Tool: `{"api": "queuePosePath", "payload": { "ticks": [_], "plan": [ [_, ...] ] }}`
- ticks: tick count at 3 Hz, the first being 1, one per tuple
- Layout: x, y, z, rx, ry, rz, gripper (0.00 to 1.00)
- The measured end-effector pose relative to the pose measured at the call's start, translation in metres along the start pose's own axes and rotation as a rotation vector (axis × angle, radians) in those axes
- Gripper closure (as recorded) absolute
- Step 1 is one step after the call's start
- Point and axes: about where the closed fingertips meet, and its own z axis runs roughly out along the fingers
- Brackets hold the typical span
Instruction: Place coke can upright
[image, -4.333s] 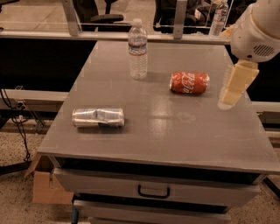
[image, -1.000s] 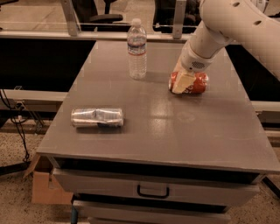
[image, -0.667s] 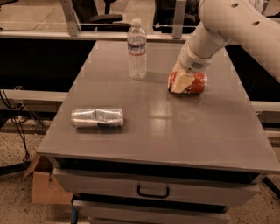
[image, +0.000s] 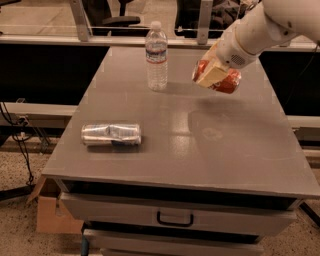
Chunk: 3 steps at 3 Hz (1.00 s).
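Observation:
The red coke can (image: 226, 81) is held in the air above the grey table (image: 235, 145), over its far right part, still tilted on its side. My gripper (image: 213, 74) is shut on the coke can, its cream fingers (image: 211, 75) wrapped over the can's left half. The white arm reaches in from the top right. The can's silver top is hidden.
A clear water bottle (image: 156, 56) stands upright at the far middle of the table, left of the gripper. A silver crinkled can (image: 111, 134) lies on its side near the front left. A drawer with a handle (image: 175, 218) sits below the tabletop. A cardboard box (image: 52, 212) is on the floor at left.
The gripper closed around the coke can where it lay on the table and has lifted it clear of the surface. The bottle and silver can have not moved.

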Motion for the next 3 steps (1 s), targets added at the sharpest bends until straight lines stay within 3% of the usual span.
{"api": "queuePosePath", "payload": {
  "ticks": [1,3],
  "plan": [
    [-0.009,-0.017,-0.034,0.130,-0.166,0.098,1.00],
    [0.008,-0.024,-0.057,0.274,-0.512,0.408,1.00]
  ]
}}
